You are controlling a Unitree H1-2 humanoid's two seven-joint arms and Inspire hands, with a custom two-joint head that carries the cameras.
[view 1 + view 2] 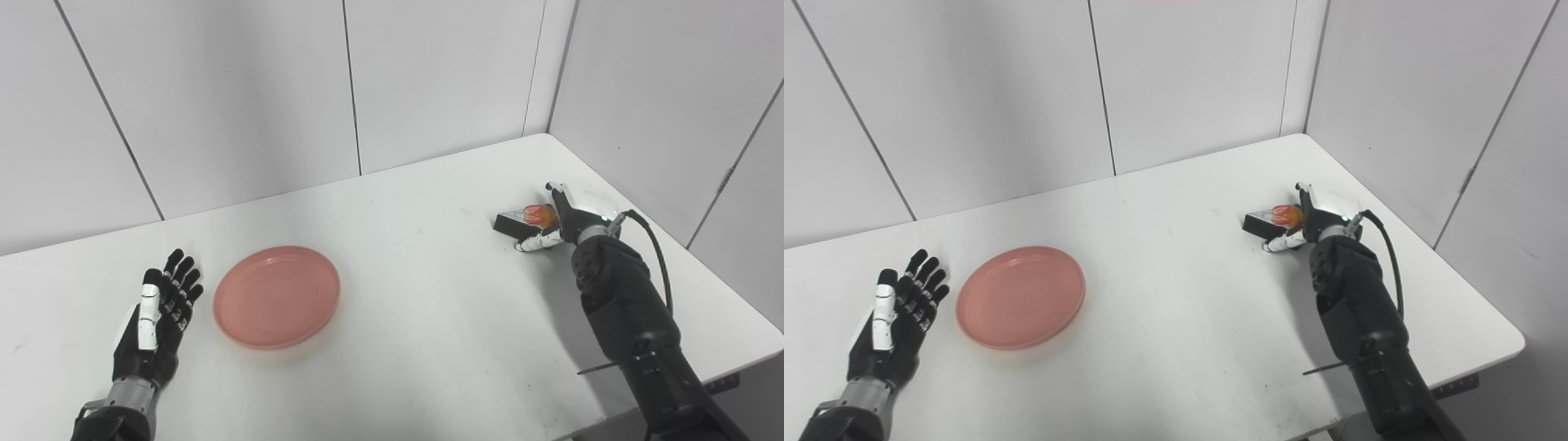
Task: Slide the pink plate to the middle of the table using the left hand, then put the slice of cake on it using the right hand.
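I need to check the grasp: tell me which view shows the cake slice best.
Neither view is clearly better. Left eye view shows the cake slice slightly larger, right hand around it. Right eye view shows the same slice, equally part-hidden.

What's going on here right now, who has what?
The right hand is at the slice of cake on the right side of the table, fingers around it; whether it is gripped or lifted is unclear. The left hand lies open, just left of the pink plate without touching it. The plate is empty and sits left of the table's middle.
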